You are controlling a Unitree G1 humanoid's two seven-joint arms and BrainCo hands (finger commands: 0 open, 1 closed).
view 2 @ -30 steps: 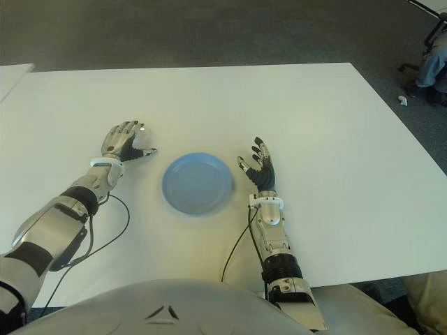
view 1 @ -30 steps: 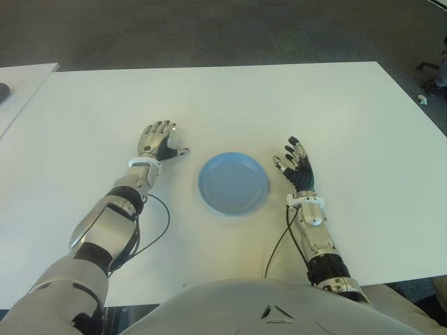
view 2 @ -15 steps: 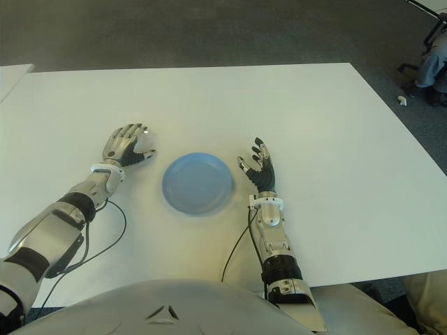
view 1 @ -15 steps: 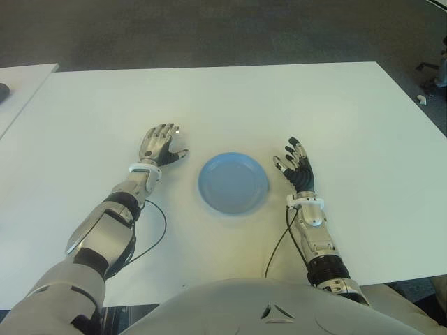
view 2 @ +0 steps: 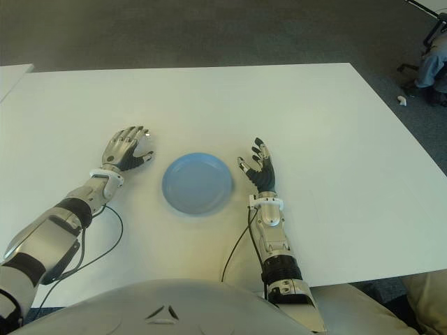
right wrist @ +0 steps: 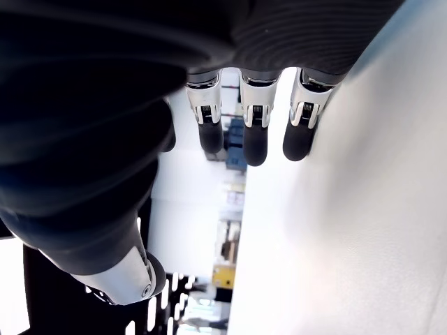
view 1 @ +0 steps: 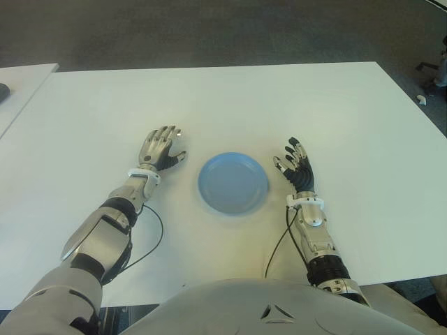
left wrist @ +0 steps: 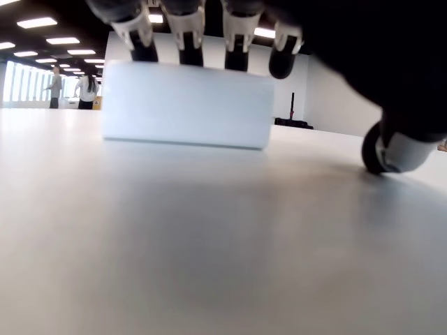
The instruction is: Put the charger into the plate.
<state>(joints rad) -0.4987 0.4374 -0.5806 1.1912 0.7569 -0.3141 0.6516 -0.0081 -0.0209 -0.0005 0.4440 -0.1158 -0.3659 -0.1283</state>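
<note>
While the left hand is spread, the charger lies under its fingers.

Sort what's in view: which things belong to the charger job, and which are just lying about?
Job: charger, under the open left hand's fingers; plate, empty; right hand, open, right of the plate.

Lying about: dark thing on the side table; small white thing on the floor.
</note>
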